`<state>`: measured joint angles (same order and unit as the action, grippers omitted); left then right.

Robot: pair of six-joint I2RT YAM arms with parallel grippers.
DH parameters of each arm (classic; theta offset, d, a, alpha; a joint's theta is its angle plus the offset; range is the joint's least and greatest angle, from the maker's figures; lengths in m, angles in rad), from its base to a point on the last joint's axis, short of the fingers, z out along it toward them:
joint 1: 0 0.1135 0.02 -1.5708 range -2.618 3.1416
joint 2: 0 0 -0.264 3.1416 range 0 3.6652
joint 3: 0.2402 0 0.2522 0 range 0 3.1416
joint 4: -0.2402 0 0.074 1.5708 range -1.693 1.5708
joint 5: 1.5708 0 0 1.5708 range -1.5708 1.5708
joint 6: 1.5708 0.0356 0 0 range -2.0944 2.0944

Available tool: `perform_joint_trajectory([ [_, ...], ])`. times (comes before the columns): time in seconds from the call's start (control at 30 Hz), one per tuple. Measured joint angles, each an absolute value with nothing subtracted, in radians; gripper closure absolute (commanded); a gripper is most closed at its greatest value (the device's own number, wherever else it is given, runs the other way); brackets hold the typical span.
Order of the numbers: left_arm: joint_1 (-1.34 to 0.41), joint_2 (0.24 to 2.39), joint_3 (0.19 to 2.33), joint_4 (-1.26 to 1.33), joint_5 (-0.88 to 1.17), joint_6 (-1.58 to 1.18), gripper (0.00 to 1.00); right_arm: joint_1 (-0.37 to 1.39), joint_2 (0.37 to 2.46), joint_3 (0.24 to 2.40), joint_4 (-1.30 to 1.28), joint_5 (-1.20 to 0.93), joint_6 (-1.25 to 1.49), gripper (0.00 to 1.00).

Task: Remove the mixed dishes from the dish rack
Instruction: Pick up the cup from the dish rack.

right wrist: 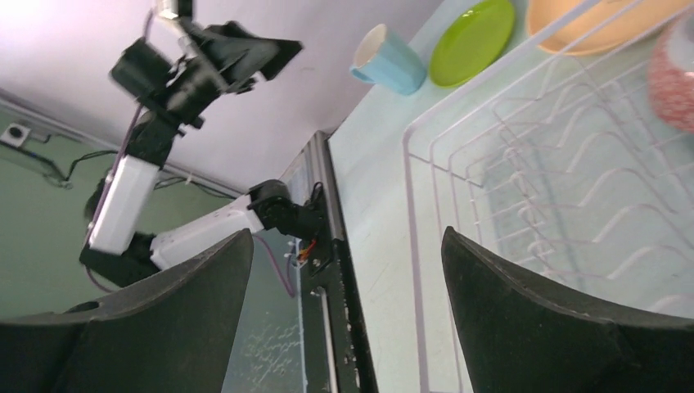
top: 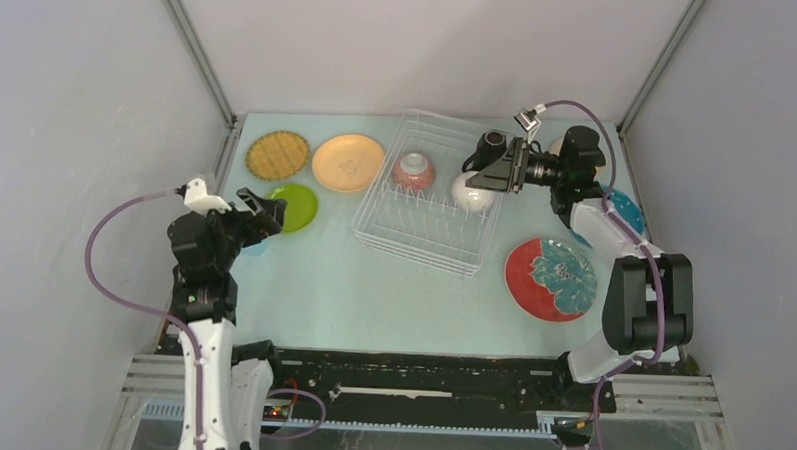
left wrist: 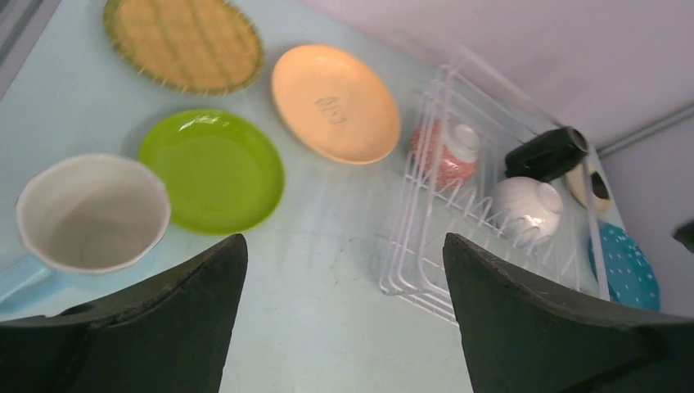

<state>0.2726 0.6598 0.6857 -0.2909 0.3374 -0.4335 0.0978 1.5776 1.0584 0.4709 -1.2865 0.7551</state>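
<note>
I judge the job mostly done. The counter (top: 372, 294) already carries the plates. Red floral (top: 551, 278) lies to the right of the rack (top: 420, 224), and blue dotted (top: 623, 208) is partly hidden by the right arm. Orange (top: 348, 162), yellow woven (top: 277, 155) and green (top: 293, 207) lie to the rack's left. Three things are not yet out of the rack: a red speckled bowl (top: 413, 173), a white bowl (top: 471, 193) and a black mug. The black mug (top: 492, 141) sits at the rack's far right corner, inside it. The blue cup (left wrist: 90, 213) stands on the counter beside the left jaws, which gape wide and hold nothing. The right jaws, equally wide and empty, hang over the rack near the white bowl, so I expect the bowls are next
</note>
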Motion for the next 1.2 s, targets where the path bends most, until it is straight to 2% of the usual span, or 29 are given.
perform_joint_trajectory([
  [0.13, 0.242, 0.590, 0.675, -0.247, 0.379, -0.399, 0.05, 0.076, 1.578, 1.131, 0.254, -1.240, 0.566, 0.07],
  [0.33, 0.239, 0.601, 0.675, -0.228, 0.418, -0.392, 0.03, 0.075, 1.578, 1.252, -0.102, -1.125, 0.253, 0.06],
  [0.6, 0.238, 0.637, 0.675, -0.216, 0.488, -0.400, 0.00, 0.187, 1.596, 1.439, -0.471, -0.836, -0.113, 0.06],
  [0.9, 0.237, 0.646, 0.675, -0.209, 0.529, -0.409, 0.00, 0.263, 1.850, 1.780, -0.682, -0.486, -0.220, 0.08],
  [1.2, 0.237, 0.643, 0.675, -0.207, 0.535, -0.411, 0.00, 0.239, 2.104, 2.138, -0.847, -0.282, -0.282, 0.07],
])
